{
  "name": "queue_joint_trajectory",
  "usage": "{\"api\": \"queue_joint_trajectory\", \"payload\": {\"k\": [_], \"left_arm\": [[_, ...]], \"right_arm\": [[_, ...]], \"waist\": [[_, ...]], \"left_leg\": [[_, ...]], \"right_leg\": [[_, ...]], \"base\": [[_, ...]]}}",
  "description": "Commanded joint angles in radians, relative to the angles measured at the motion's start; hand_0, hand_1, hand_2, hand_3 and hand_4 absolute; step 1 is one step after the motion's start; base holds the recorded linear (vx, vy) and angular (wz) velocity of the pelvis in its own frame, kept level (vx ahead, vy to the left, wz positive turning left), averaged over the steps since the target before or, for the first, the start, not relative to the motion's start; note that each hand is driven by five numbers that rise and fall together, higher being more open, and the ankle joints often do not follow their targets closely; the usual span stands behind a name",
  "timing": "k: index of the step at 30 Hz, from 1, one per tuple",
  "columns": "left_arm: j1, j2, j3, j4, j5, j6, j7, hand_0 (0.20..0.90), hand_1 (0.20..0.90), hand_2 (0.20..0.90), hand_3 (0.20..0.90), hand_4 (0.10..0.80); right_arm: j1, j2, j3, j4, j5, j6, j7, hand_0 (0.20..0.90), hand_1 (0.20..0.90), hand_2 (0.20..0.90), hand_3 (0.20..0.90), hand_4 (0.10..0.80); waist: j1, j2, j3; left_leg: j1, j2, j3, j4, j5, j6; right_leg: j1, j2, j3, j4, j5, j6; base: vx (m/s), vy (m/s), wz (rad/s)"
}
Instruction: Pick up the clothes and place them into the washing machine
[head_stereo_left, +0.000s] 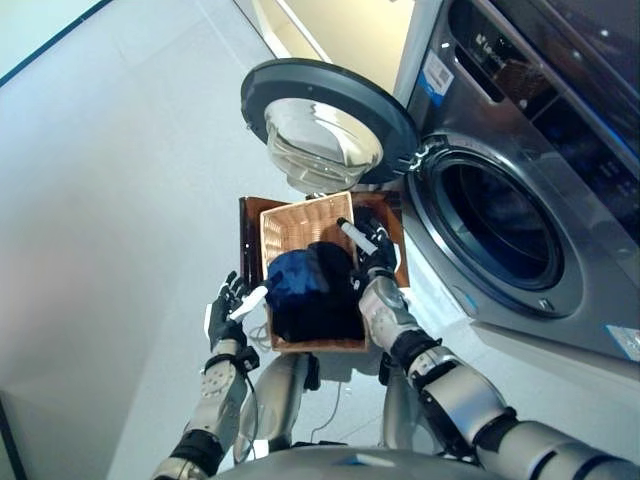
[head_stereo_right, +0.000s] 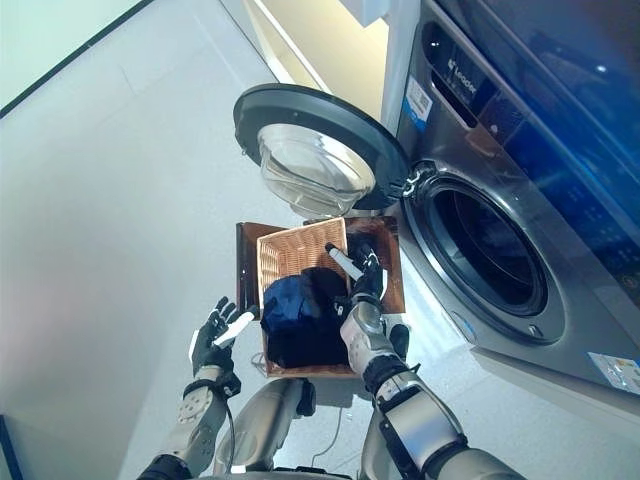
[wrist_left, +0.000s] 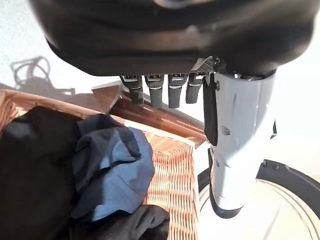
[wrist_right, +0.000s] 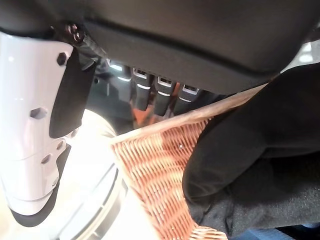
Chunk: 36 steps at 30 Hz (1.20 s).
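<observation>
A wicker basket (head_stereo_left: 297, 218) sits in front of the washing machine (head_stereo_left: 520, 150). It holds a blue garment (head_stereo_left: 293, 275) lying on top of black clothes (head_stereo_left: 322, 315). My left hand (head_stereo_left: 228, 305) hovers open just outside the basket's left side, holding nothing. My right hand (head_stereo_left: 372, 252) is at the basket's right rim, above the black cloth (wrist_right: 260, 150), fingers straight and empty. The left wrist view shows the blue garment (wrist_left: 112, 175) and the weave (wrist_left: 172, 165) past my fingers.
The round washer door (head_stereo_left: 325, 125) stands swung open just beyond the basket. The drum opening (head_stereo_left: 495, 225) lies to the right. A brown wooden tray (head_stereo_left: 248, 215) shows under the basket. Pale floor stretches to the left.
</observation>
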Motion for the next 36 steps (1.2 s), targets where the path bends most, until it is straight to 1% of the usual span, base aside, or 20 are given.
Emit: {"api": "queue_joint_trajectory", "payload": {"k": [1, 4, 17, 24, 36], "left_arm": [[-0.009, 0.054, 0.001, -0.024, 0.015, -0.041, 0.019, 0.900, 0.900, 0.900, 0.900, 0.800], [-0.006, 0.051, 0.005, -0.019, 0.016, -0.043, 0.020, 0.900, 0.900, 0.900, 0.900, 0.800], [-0.011, 0.046, 0.008, 0.011, 0.017, -0.051, 0.020, 0.900, 0.900, 0.900, 0.900, 0.800], [-0.010, 0.045, 0.017, 0.014, 0.025, -0.061, 0.029, 0.900, 0.900, 0.900, 0.900, 0.800], [-0.011, 0.043, 0.033, 0.048, 0.048, -0.069, 0.040, 0.900, 0.900, 0.900, 0.900, 0.800]], "right_arm": [[-0.066, 0.042, 0.006, -0.052, 0.000, -0.059, 0.022, 0.900, 0.900, 0.900, 0.900, 0.800], [-0.060, 0.031, -0.015, -0.025, -0.009, -0.057, 0.013, 0.900, 0.900, 0.900, 0.900, 0.800], [-0.019, -0.001, -0.047, 0.015, -0.062, -0.053, -0.003, 0.900, 0.900, 0.900, 0.900, 0.800], [0.013, -0.028, -0.062, 0.044, -0.136, -0.048, -0.019, 0.900, 0.900, 0.900, 0.900, 0.800], [0.062, -0.064, -0.133, 0.194, -0.212, -0.032, -0.073, 0.900, 0.900, 0.900, 0.900, 0.800]], "waist": [[0.022, -0.001, -0.056], [0.021, -0.003, -0.054], [0.009, -0.006, -0.052], [-0.002, -0.011, -0.054], [-0.016, -0.024, -0.059]], "left_leg": [[-0.062, -0.017, -0.008, 0.077, -0.072, -0.055], [-0.062, -0.014, -0.005, 0.073, -0.072, -0.055], [-0.066, -0.008, -0.002, 0.079, -0.076, -0.056], [-0.067, -0.006, -0.002, 0.082, -0.078, -0.055], [-0.063, -0.005, 0.000, 0.088, -0.087, -0.052]], "right_leg": [[0.008, -0.042, -0.007, 0.009, -0.047, -0.006], [0.005, -0.039, -0.004, 0.009, -0.049, -0.006], [-0.004, -0.032, 0.003, 0.016, -0.054, -0.009], [-0.005, -0.030, 0.006, 0.018, -0.055, -0.010], [-0.003, -0.027, 0.005, 0.024, -0.056, -0.009]], "base": [[0.000, 0.000, 0.00], [0.000, 0.000, 0.00], [0.000, 0.000, 0.00], [0.000, 0.000, 0.00], [0.000, 0.000, 0.00]]}}
